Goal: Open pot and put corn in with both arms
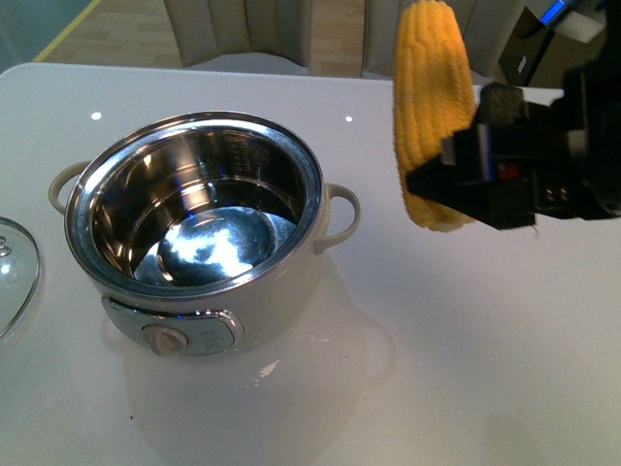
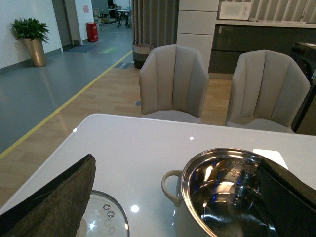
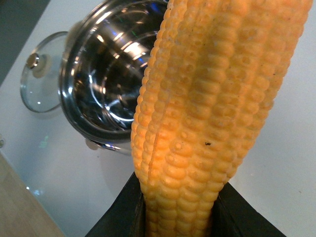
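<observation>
Front view
Corn's long axis: the yellow corn cob (image 1: 432,107) with bare, bumpy kernels stands close to upright, leaning a touch. One rounded end sits just below the fingers, and the other runs up past them.
Grip: the black boxy right gripper (image 1: 456,184) is clamped across the cob's lower part, up in the air.
Pot: the cream-white round electric pot (image 1: 281,311) sits off to the fingers' left and lower down, lid off. It has a shiny steel bowl, loop handles and a beige knob in front.
Cut off: the cob's top leaves the frame. The steel-rimmed glass lid (image 1: 15,272) is only a sliver at the edge of the glossy white table (image 1: 437,388).

Left wrist view
Fingers: the left gripper (image 2: 175,159) is spread wide with nothing between its dark, felt-like pads (image 2: 54,202).
Between and beyond: the pot's rim is by one finger and the lid by the other, and two grey padded chairs (image 2: 173,81) stand past the table.
Hidden: the cob is out of view.

Right wrist view
Corn: it fills the frame, ridged kernel rows running away from the fingers (image 3: 123,217) that pinch it on both sides.
Beyond: the pot's mirror-bright mouth is to one side, with the lid past it.
Hard to tell: which end tapers.
</observation>
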`<action>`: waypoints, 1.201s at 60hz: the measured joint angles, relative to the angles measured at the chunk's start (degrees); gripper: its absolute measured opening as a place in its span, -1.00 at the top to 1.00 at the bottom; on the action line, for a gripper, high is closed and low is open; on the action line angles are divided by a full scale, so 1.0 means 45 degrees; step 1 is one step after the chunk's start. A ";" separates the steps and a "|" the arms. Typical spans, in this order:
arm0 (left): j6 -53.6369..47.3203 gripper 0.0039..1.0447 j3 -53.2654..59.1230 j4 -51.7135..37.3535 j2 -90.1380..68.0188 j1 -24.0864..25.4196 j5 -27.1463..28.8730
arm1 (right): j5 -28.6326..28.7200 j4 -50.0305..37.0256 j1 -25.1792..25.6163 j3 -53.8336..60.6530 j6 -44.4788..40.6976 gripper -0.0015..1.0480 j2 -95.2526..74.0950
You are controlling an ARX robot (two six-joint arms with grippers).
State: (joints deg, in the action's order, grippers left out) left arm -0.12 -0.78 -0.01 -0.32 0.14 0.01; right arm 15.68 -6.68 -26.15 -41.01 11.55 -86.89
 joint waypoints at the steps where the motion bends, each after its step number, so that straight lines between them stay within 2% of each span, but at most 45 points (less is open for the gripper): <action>1: 0.0000 -0.87 0.0005 0.0000 0.0000 0.0000 0.0000 | 0.0000 -0.0005 -0.0063 -0.0068 0.0053 0.56 -0.0039; 23: 0.0000 -0.87 0.0000 0.0000 0.0000 0.0000 0.0000 | -0.0141 -0.0170 -0.1593 -0.1996 0.1588 0.56 -0.2283; 72: 0.0000 -0.87 0.0000 0.0000 0.0000 0.0000 0.0000 | -0.0039 0.0131 -0.2346 -0.5100 0.2885 0.56 -0.5654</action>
State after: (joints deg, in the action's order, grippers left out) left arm -0.12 -0.78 -0.01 -0.32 0.14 0.01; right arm 15.51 -6.09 -36.71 -63.96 24.53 -112.33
